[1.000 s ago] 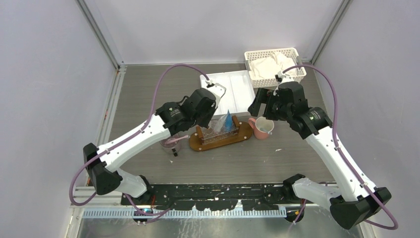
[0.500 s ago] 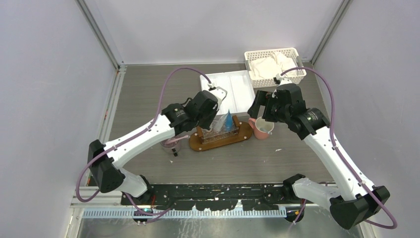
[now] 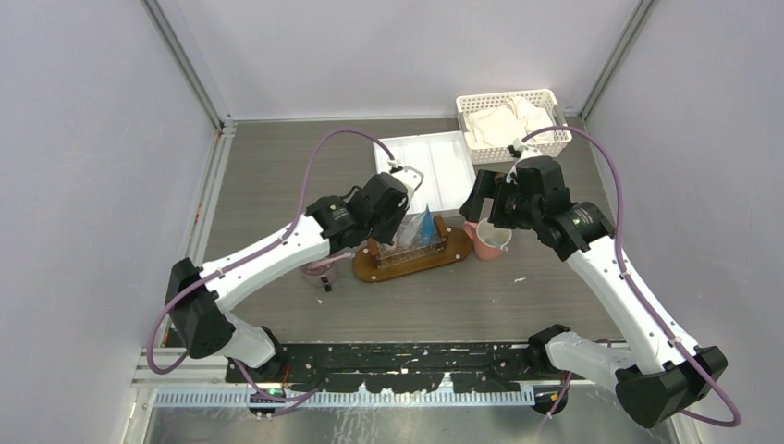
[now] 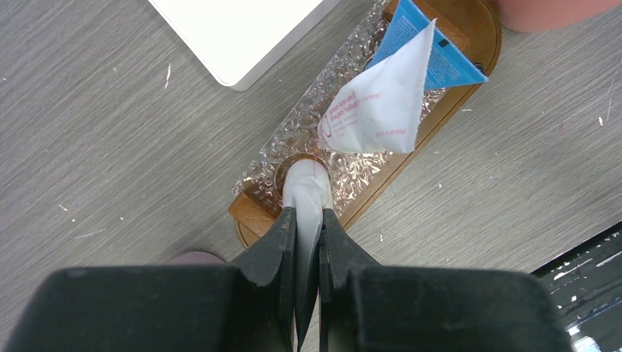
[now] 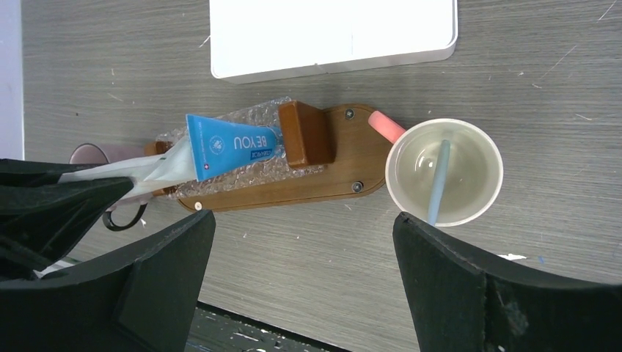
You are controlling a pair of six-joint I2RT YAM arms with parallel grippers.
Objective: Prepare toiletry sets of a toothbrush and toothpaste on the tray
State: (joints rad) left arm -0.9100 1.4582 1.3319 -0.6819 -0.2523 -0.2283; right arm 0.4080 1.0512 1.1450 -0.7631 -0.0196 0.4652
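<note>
The left gripper (image 4: 308, 218) has its jaws pressed on the flat tail of a white-grey toothpaste tube (image 4: 306, 183), held cap-down over the left end of the wooden tray (image 5: 352, 150). The cap seems to meet a round socket under the embossed clear film, though contact cannot be confirmed from this angle. To finish well, I judge the tube should be kept vertical and lowered gently until the cap seats. The fingers should then part only a little, so the soft tube is not tugged onto the white tube (image 4: 378, 110) and blue tube (image 5: 231, 150) propped just beside it. The right gripper (image 5: 302, 220) hovers empty, jaws spread wide, above the tray's right end and the pink cup (image 5: 411, 169), which holds a slim pale-blue stick (image 5: 438, 180). The table (image 3: 277, 185) is grey wood-grain, flecked with white. A mauve cup (image 3: 314, 270) stands left of the tray, a white divided tray (image 3: 444, 157) lies behind it, and a white basket (image 3: 504, 94) sits at the far right. Plain pale walls enclose it all.
</note>
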